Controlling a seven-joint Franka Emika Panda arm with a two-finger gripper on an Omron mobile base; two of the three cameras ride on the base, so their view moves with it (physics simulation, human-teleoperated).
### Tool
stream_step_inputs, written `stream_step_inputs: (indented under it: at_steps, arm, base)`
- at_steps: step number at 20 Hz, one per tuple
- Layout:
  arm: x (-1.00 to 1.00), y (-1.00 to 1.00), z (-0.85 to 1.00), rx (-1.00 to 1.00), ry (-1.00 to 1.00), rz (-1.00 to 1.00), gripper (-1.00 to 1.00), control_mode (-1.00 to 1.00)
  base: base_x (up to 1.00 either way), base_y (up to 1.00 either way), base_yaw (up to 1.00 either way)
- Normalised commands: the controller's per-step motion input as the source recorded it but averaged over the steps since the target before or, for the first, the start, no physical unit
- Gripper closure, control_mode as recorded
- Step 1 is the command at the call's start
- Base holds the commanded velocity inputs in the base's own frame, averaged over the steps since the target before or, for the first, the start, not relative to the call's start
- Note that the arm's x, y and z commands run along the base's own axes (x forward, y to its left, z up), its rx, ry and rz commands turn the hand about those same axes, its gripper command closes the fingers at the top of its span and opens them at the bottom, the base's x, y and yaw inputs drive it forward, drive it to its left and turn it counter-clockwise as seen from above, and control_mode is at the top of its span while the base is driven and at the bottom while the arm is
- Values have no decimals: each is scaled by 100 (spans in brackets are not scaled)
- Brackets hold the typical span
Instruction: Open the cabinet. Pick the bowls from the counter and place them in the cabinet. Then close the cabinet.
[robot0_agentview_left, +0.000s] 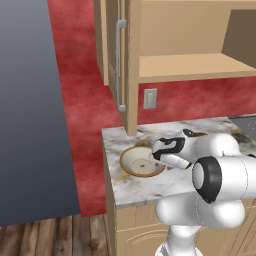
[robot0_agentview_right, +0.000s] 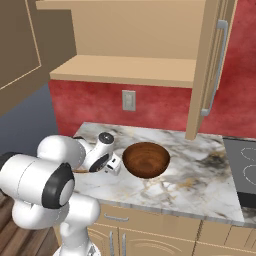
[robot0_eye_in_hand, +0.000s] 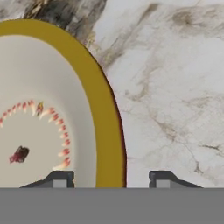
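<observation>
Straddling the gold rim of the cream bowl (robot0_eye_in_hand: 48, 131), the end effector (robot0_eye_in_hand: 107, 179) has its fingers apart, one inside the rim, one outside.

Left base view: that bowl sits near the tabletop's (robot0_agentview_left: 150, 192) left edge, below the open cabinet (robot0_agentview_left: 185, 65). Right base view: the dark brown bowl (robot0_agentview_right: 146, 159) rests mid-tabletop, just right of the end effector. Hand view: no firm grip is visible.

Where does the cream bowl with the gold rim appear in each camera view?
Left base view: cream bowl on the counter at centre, just left of the gripper.
Right base view: I cannot make it out; the arm covers that spot.
Hand view: its rim arcs between the fingertips.
Shared landmark: the veined marble counter.
</observation>
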Motion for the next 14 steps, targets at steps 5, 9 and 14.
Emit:
stream_step_inputs:
  at_steps: [5, 9, 14]
  arm:
    - [0, 0, 0, 0, 0, 0, 100, -100]
    - [0, 1, 0, 0, 0, 0, 100, -100]
    - [0, 1, 0, 0, -3, -2, 100, -100]
  base:
    - [0, 0, 0]
    - [0, 0, 0]
    - [0, 0, 0]
